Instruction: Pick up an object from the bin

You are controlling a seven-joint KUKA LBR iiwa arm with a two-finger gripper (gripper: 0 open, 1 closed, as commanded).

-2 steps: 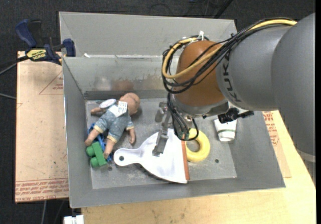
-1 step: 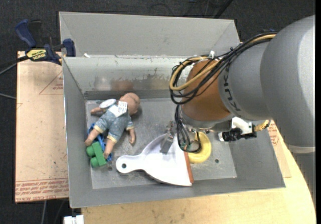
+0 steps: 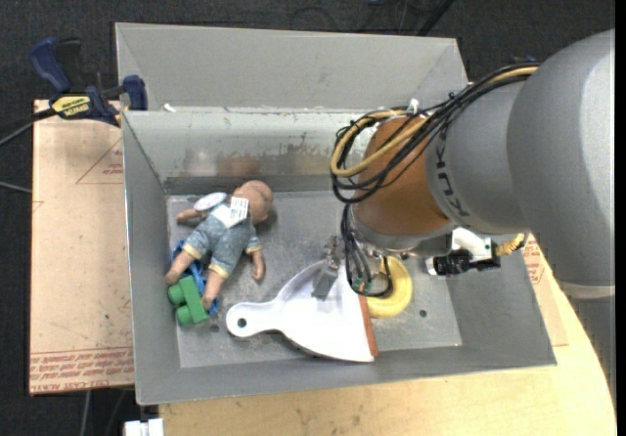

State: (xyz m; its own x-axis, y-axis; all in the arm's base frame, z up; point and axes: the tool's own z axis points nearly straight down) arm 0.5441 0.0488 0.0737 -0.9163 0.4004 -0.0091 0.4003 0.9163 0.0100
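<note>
Although the camera view looks down into the whole bin (image 3: 147, 258), the gripper (image 3: 335, 278) is half hidden under the wrist and its cables. I therefore cannot tell if the claw is open or closed, or if it has hold of anything. It stands over the upper edge of a flat white scoop (image 3: 313, 325), which lies on the bin floor with the front wall just beside it. The long axis of the scoop runs about left to right. Its short handle, with a round hole, points to the left, and its wide end is to the right. Just right of the scoop lies a yellow ring (image 3: 393, 295). Left of the scoop, apart from it, lie a doll (image 3: 227, 229) and a green toy (image 3: 188, 301). In my judgement the risk is this: the scoop is thin and lies flat, so the claw may slide off its edge and take nothing, or catch the yellow ring instead.
</note>
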